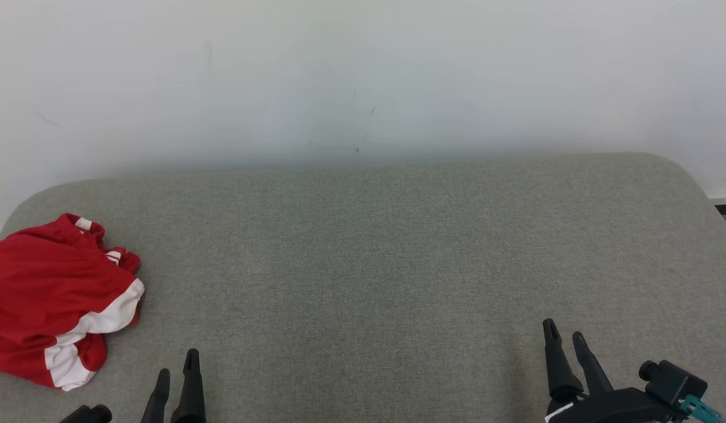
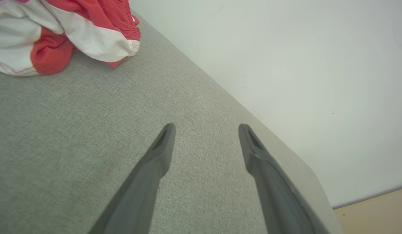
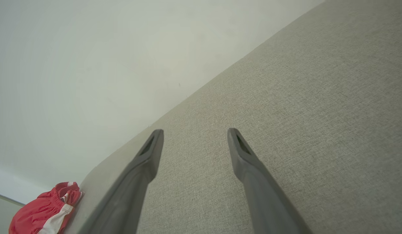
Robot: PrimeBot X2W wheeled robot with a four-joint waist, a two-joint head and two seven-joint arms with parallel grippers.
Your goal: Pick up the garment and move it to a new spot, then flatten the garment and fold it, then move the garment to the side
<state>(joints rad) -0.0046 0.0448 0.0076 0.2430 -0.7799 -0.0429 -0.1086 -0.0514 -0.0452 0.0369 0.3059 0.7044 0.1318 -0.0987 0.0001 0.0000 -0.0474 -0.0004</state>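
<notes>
Item I see: red-and-white garment (image 1: 51,294), crumpled, nine o'clock on grey bench (image 1: 369,247). Left fingers (image 1: 190,382), right fingers (image 1: 554,352): released.

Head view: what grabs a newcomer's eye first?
The red and white garment stands out, crumpled in a heap at the left edge of the grey fabric-covered table, which stands against a pale wall. Next come the left pincer at the bottom, just right of the heap, and the right pincer at the lower right, both open and holding nothing.

Grey table (image 1: 398,247) — red/wht garment (image 1: 40,294).
</notes>
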